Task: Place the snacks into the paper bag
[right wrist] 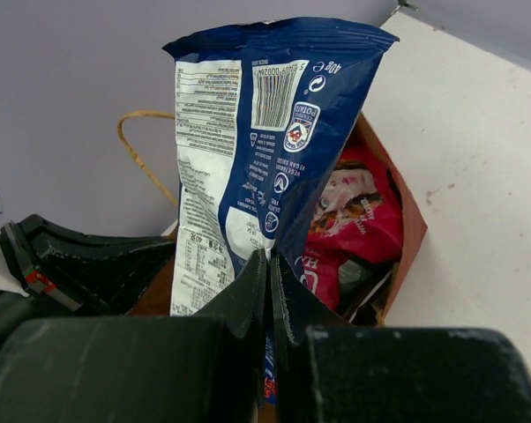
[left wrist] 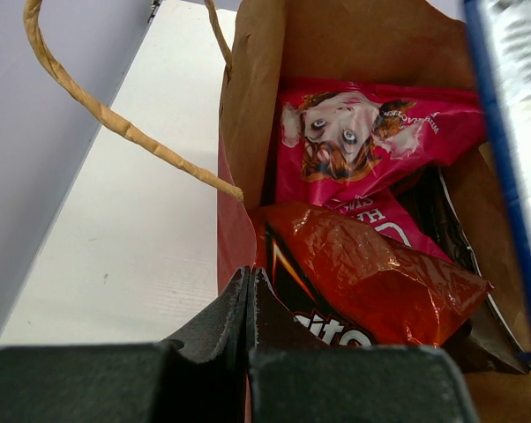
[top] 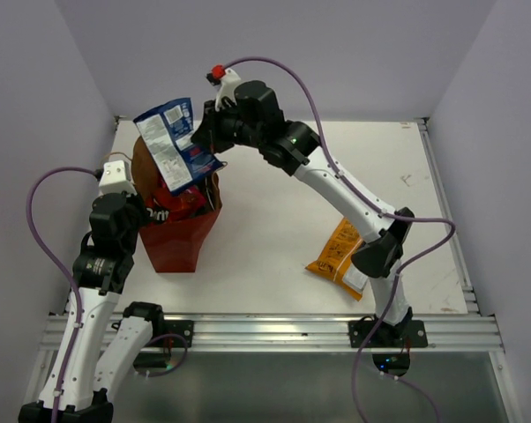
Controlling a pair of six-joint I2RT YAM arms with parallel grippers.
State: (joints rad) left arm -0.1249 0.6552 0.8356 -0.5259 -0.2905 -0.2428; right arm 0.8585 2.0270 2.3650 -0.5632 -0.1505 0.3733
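Soft, even overhead light; faint shadows on the white tabletop [top: 274, 238]. Glare spots the crinkly red-orange foil packet [left wrist: 371, 273]. The blue-and-white foil packet [left wrist: 512, 106] blurs at the left wrist view's right edge.

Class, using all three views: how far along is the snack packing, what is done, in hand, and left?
Done: the pink packet, the red-orange Doritos packet and a dark packet lie inside the paper bag. In hand: the left hand pinches the bag's rim; the right hand holds the blue-and-white packet over the opening. Left: the orange-yellow packet lies on the table.
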